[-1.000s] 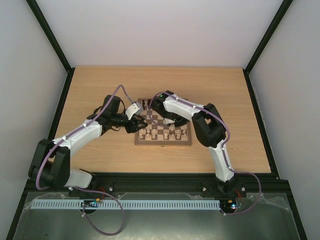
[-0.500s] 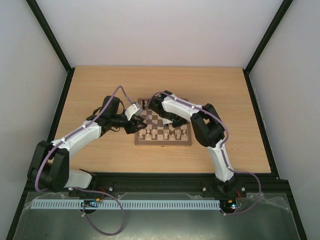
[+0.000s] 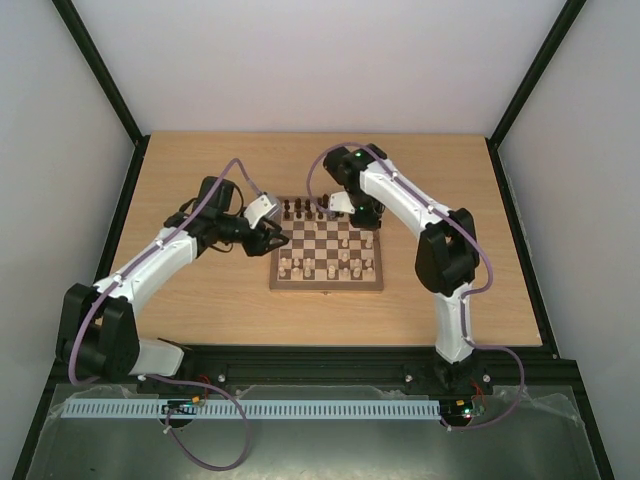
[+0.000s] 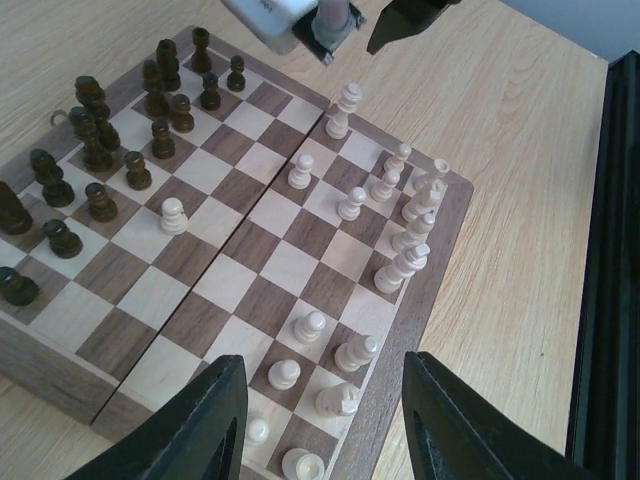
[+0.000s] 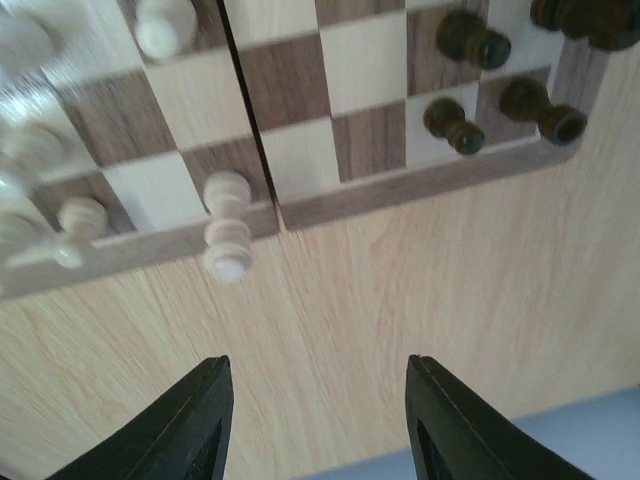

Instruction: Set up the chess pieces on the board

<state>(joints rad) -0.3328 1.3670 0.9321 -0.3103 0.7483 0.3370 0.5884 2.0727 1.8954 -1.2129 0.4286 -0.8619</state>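
Observation:
The board (image 3: 325, 287) lies mid-table, with dark chess pieces (image 3: 310, 210) along its far rows and cream chess pieces (image 3: 325, 265) on its near rows. My left gripper (image 3: 277, 238) hovers over the board's left edge. In the left wrist view it (image 4: 322, 372) is open, with several cream pieces (image 4: 405, 215) standing below and beyond it and dark ones (image 4: 95, 150) at the left. My right gripper (image 3: 352, 208) hangs by the board's right edge. It (image 5: 316, 362) is open over bare table, holding nothing. A cream piece (image 5: 228, 225) stands near the board's rim (image 5: 400, 185).
Light wooden tabletop (image 3: 200, 170) surrounds the board on all sides. Black frame rails (image 3: 130, 200) run along the table's left and right edges. The right arm's elbow (image 3: 447, 260) stands to the right of the board. My right gripper's tip (image 4: 405, 20) shows at the top of the left wrist view.
My right gripper opened, lifted off the board's middle and drew back to its right edge. My left arm shifted slightly back and left, its jaws unchanged.

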